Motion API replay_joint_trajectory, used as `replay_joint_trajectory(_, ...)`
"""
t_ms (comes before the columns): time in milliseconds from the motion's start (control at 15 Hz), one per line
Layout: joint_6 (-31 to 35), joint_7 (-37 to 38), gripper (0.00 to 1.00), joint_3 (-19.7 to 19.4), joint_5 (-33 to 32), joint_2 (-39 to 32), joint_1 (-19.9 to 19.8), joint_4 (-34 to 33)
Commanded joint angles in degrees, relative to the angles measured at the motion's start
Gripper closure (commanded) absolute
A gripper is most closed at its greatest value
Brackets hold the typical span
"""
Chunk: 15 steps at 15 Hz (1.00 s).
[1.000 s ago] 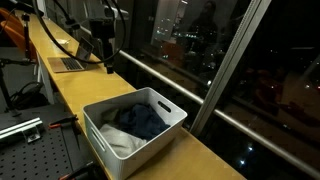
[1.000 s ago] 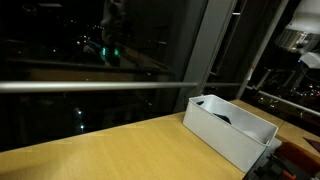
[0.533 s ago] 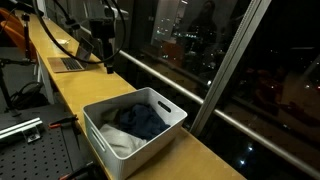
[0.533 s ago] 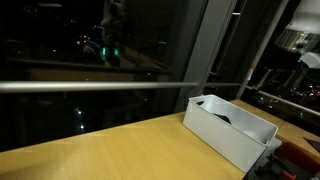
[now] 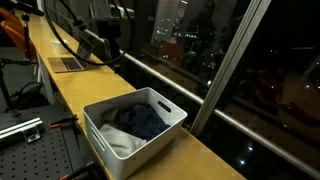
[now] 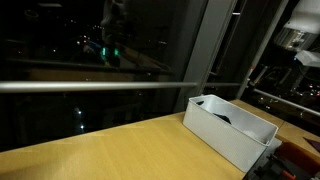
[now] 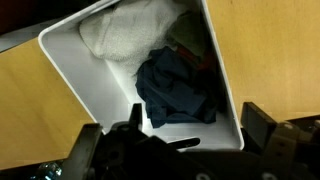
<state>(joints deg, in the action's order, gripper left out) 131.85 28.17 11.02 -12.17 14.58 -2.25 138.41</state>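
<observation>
We see the gripper (image 7: 195, 132) from the wrist view, hanging above the white bin (image 7: 95, 88), jaws spread wide with nothing between them. The bin sits on the wood counter (image 5: 80, 92) beside the window (image 5: 200, 40), and shows in both exterior views (image 6: 225, 140). Inside it, a blue cloth (image 7: 178, 88) lies crumpled toward one end and a white towel (image 7: 125, 35) fills the other. Something darker is tucked beside the blue cloth, and we can't tell what it is. In an exterior view the arm (image 5: 110, 30) hangs high above the bin (image 5: 158, 146), blurred there. Progress, as we judge it: no grasp made yet, no contact with either cloth, both lie in the bin; the gripper is over the bin but high, so descent and closing are left.
</observation>
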Motion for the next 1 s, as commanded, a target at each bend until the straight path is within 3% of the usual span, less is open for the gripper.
replay_joint_trajectory(0, 3.24, -1.90, 0.00, -1.97, -1.21, -5.83, 0.03, -5.01)
replay_joint_trajectory(400, 6.14, -3.54, 0.00, -5.64, 1.92, -16.86, 0.84, -12.48)
replay_joint_trajectory(933, 11.23, -9.50, 0.00, -9.74, 11.14, -32.55, 0.59, -15.74)
